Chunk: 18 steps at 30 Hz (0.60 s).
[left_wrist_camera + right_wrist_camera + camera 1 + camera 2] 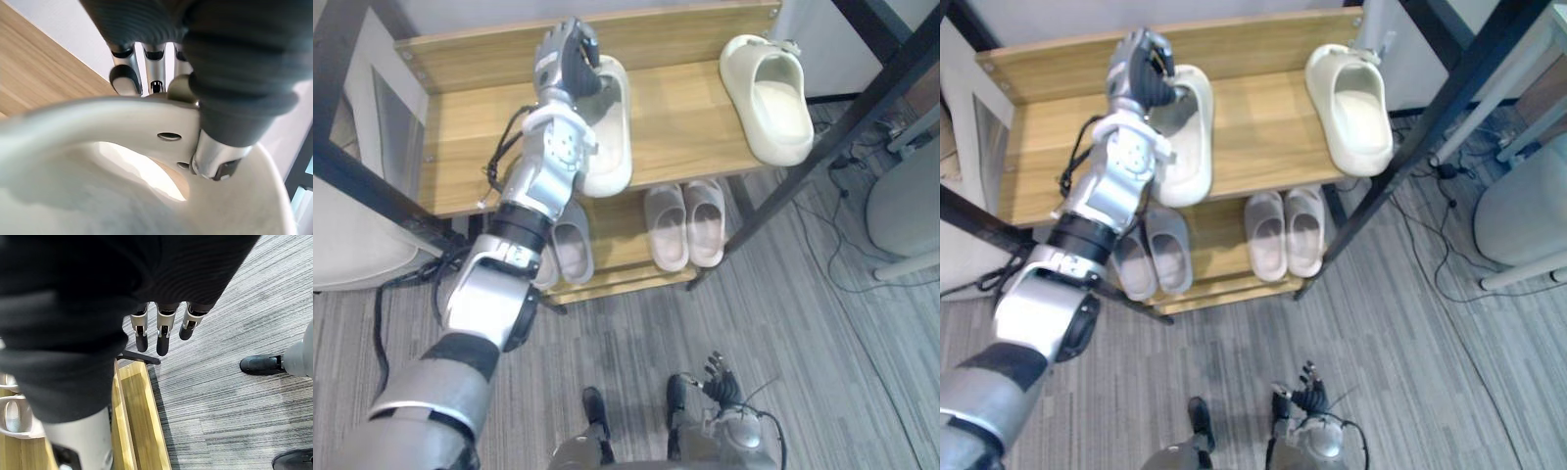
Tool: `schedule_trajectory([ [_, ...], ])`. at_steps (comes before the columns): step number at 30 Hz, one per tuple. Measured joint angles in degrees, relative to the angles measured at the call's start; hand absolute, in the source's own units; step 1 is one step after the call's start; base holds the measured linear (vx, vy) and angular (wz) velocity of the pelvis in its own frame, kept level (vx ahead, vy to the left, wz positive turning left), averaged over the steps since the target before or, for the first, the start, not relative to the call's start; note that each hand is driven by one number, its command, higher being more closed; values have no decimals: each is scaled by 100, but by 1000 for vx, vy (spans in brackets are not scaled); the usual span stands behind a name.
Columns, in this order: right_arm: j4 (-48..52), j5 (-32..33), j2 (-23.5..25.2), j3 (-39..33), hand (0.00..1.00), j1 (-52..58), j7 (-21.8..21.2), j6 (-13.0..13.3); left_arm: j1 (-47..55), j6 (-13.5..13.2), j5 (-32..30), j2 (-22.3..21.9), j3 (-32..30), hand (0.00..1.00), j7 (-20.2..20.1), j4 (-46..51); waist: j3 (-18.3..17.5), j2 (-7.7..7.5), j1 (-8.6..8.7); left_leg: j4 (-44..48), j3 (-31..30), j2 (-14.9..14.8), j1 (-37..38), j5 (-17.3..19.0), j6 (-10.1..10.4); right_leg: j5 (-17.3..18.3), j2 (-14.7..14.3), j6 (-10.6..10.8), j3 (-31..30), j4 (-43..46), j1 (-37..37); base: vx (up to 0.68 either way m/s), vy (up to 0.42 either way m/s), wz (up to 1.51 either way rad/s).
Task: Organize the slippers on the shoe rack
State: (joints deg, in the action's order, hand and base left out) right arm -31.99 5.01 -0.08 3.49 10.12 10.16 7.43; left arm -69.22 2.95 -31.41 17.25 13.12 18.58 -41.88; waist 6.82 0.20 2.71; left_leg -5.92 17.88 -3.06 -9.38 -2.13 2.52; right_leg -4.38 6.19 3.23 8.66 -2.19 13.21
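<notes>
Now: left hand [570, 54] clamped round the rim of cream slipper [607, 157], 11 o'clock on top shelf [685, 127]; second slipper [769, 98] at 1 o'clock. Right hand [163, 333] low at 6 o'clock, fingers straight.

From the head, high above the shoe rack [695, 122]: facing steeply down onto its top shelf, lower shelf and the grey floor [783, 343] in front. In both eye views, set side by side, nearly the same scene: left cream slipper [612, 157], right cream slipper [769, 98], grey pairs [685, 225] below, left hand [566, 59] up at the rack, right hand [720, 377] low near the bottom edge. From the left wrist, very close: looking along the left hand onto the left cream slipper's rim, shelf wood and white wall [58, 29] behind. From the right wrist: looking down along the right hand onto the floor and the rack's lower wooden edge, both shared with the head views.
</notes>
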Motion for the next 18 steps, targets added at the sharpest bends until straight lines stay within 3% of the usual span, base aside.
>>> schedule_trajectory([
  [13,1,1,0,-57,0,-4,-1,0,-231,-93,-13,-96,1091,100,0,54,0,0,-27,0,-12,36,24,-1,-2,-1,36,2,-1,0,-29,0,0,1],
  [18,1,1,3,-70,0,-5,-1,0,-344,-122,-25,-339,1433,100,-6,60,-1,1,-8,-1,18,59,34,-1,-8,-12,59,19,-36,-1,-23,0,0,-2],
])
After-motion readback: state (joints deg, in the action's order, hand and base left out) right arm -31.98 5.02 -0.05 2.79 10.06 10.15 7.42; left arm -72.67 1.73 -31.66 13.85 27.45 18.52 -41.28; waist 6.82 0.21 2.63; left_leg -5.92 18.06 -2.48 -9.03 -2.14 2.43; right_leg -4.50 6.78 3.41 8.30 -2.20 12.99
